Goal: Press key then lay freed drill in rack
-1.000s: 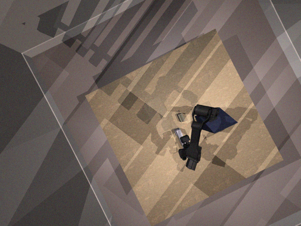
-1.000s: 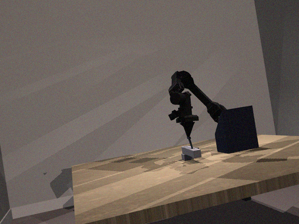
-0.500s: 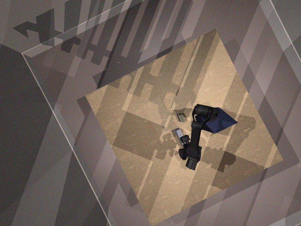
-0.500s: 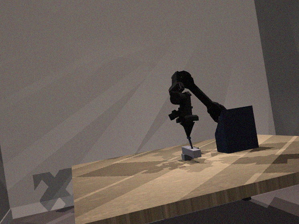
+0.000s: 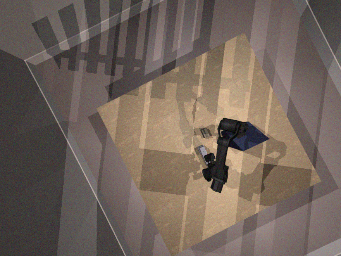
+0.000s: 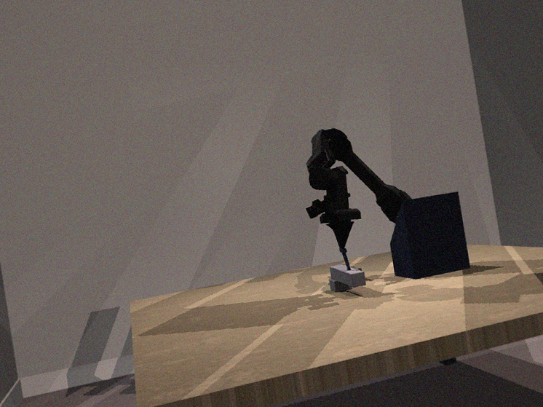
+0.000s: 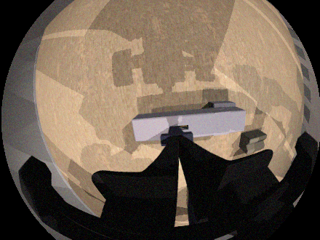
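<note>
A pale block stands on the table. A dark slim rod, apparently the drill, rises from it; its blue crosspiece shows in the wrist view, beside a small slot. My gripper is shut, pointing down, with its tips right at the rod's upper end. The rod seems held between the fingers, though the tips hide the contact. A small grey lug, perhaps the key, juts from the block's side. A small grooved grey piece, apparently the rack, sits beyond one end of the block.
A large dark blue block stands at the arm's base on the wooden table. The arm reaches over from it. Broad bands of shadow cross the table top.
</note>
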{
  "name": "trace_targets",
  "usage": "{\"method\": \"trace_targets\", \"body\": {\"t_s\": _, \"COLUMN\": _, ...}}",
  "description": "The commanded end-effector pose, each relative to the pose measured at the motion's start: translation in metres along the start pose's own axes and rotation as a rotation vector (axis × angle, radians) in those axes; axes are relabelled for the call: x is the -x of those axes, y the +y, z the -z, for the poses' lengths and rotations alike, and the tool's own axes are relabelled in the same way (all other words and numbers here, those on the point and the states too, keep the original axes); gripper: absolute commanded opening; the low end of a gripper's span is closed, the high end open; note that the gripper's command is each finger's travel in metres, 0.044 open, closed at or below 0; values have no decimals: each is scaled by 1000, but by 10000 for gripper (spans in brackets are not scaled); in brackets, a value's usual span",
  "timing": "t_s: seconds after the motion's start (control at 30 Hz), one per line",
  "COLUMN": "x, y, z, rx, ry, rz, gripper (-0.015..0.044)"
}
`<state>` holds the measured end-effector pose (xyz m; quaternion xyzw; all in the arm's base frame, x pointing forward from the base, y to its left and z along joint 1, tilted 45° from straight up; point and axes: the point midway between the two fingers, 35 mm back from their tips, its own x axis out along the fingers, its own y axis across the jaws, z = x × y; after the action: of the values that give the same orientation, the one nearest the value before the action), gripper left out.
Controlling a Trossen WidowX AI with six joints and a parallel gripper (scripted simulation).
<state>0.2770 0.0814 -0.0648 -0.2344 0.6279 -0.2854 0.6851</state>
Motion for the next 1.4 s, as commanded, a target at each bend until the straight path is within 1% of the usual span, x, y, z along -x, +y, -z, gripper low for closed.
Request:
{"method": "trace_targets", "body": {"t_s": 0.0, "x": -23, "y": -3, "z": 14, "rx": 18, "ry": 70, "rz": 27, "gripper": 0}}
{"method": "trace_targets", "body": {"t_s": 0.67, "x": -23, "y": -3, "z": 14, "rx": 18, "ry": 70, "rz": 27, "gripper": 0}}
{"method": "trace_targets", "body": {"t_s": 0.8, "x": -4, "y": 0, "z": 8, "rx": 18, "ry": 70, "rz": 25, "gripper": 105}}
{"method": "trace_targets", "body": {"t_s": 1.0, "x": 58, "y": 2, "z": -4, "rx": 19, "ry": 71, "rz": 24, "gripper": 262}}
{"method": "trace_targets", "body": {"t_s": 1.13, "x": 60, "y": 2, "z": -4, "rx": 19, "ry": 71, "rz": 25, "gripper": 367}}
{"method": "trace_targets", "body": {"t_s": 1.2, "x": 52, "y": -2, "z": -3, "rx": 74, "ry": 61, "rz": 17, "gripper": 420}}
{"method": "trace_targets", "body": {"t_s": 1.23, "x": 49, "y": -7, "z": -5, "rx": 133, "ry": 62, "rz": 9, "gripper": 440}}
{"method": "trace_targets", "body": {"t_s": 1.37, "x": 33, "y": -33, "z": -12, "rx": 420, "ry": 57, "rz": -25, "gripper": 440}}
